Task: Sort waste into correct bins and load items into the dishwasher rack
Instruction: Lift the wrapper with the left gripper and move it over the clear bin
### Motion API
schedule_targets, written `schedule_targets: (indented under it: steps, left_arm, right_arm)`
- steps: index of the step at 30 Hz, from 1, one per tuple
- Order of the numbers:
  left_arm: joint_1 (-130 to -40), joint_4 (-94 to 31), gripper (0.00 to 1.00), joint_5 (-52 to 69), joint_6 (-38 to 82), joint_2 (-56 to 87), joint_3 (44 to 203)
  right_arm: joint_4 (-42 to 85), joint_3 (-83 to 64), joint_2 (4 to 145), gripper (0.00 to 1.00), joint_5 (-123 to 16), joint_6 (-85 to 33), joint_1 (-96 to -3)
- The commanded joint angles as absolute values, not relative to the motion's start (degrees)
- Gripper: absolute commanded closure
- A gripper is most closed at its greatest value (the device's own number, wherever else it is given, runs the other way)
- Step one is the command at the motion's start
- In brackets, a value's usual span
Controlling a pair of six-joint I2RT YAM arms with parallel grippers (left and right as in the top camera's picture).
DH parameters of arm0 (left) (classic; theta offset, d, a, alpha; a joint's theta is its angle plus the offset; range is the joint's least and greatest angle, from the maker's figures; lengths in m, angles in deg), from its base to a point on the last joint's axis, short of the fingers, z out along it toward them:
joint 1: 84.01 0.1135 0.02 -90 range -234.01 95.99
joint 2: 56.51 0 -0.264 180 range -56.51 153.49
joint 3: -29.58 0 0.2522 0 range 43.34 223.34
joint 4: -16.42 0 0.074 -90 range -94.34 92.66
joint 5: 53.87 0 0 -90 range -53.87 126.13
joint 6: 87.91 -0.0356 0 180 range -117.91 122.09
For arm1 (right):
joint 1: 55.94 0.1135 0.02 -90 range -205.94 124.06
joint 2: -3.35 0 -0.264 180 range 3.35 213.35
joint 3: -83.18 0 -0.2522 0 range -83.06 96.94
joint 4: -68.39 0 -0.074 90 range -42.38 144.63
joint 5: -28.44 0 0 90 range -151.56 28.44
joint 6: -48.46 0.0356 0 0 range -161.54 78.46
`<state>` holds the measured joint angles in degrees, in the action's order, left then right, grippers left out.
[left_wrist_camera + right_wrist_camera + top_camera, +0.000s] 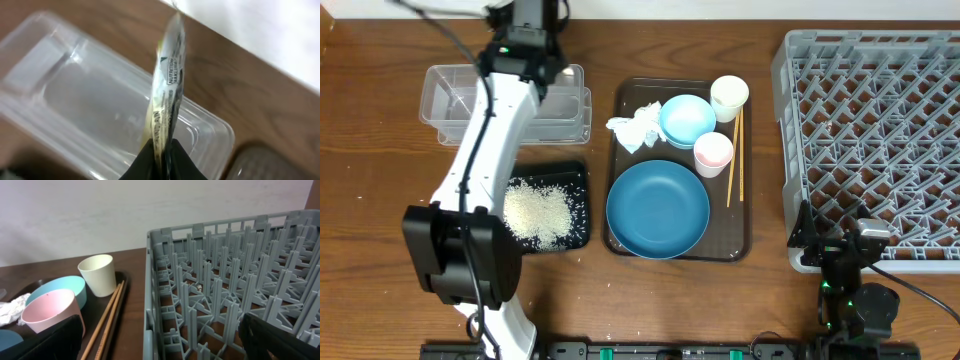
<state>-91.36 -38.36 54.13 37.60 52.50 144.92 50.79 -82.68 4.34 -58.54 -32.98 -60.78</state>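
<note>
You're holding the wrapper (167,85) pinched in the left gripper (161,150), hanging over the clear tub (75,100), not dropped yet. Rice (535,212) is sitting in the black tray (575,180). Napkin (635,127), bowls (658,210), cups (729,97) and chopsticks (735,155) are waiting on the brown tray (730,228). Rack (880,120) is standing empty. Right gripper (161,325) is idling with jaws wide apart at the rack's near corner.

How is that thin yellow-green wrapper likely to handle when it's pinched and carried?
The thin yellow-green wrapper is probably light: pinched by its bottom edge alone, it stands upright. Its slight curve suggests flimsy film, not stiff card. Dropped, it might flutter rather than fall straight into the clear rectangular plastic tub.
</note>
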Motion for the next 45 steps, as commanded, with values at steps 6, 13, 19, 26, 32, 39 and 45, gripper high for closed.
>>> schedule_targets:
  steps: [6, 13, 19, 26, 32, 39, 45]
  left_arm:
    - [-90.40, -38.88, 0.83, 55.05, 53.71, 52.83, 144.81]
    - [-90.38, -40.30, 0.91, 55.11, 55.69, 52.83, 144.81]
    - [-90.38, -42.16, 0.94, 55.38, 61.79, 52.83, 144.81]
    - [-90.38, -47.01, 0.94, 60.64, 70.38, 52.83, 144.81]
    - [-90.38, -47.60, 0.62, 61.93, 70.99, 52.83, 144.81]
    - [-90.40, -47.62, 0.37, 61.19, 70.95, 52.85, 144.81]
    - [-90.84, -42.51, 0.37, 49.19, 52.39, 52.83, 144.81]
  right_arm:
    - [50.57, -82.74, 4.06, 0.01, -58.19, -32.57, -59.30]
    - [50.57, -82.74, 4.06, 0.01, -58.19, -32.57, -59.30]
    - [50.57, -82.74, 4.06, 0.01, -58.19, -32.57, -59.30]
    - [50.57, -82.74, 4.06, 0.01, -58.17, -32.57, -59.30]
    - [50.57, -82.74, 4.06, 0.01, -58.17, -32.57, -59.30]
    - [50.57, -82.74, 4.06, 0.01, -58.17, -32.57, -59.30]
    - [50.57, -82.74, 4.06, 0.01, -58.17, -32.57, -59.30]
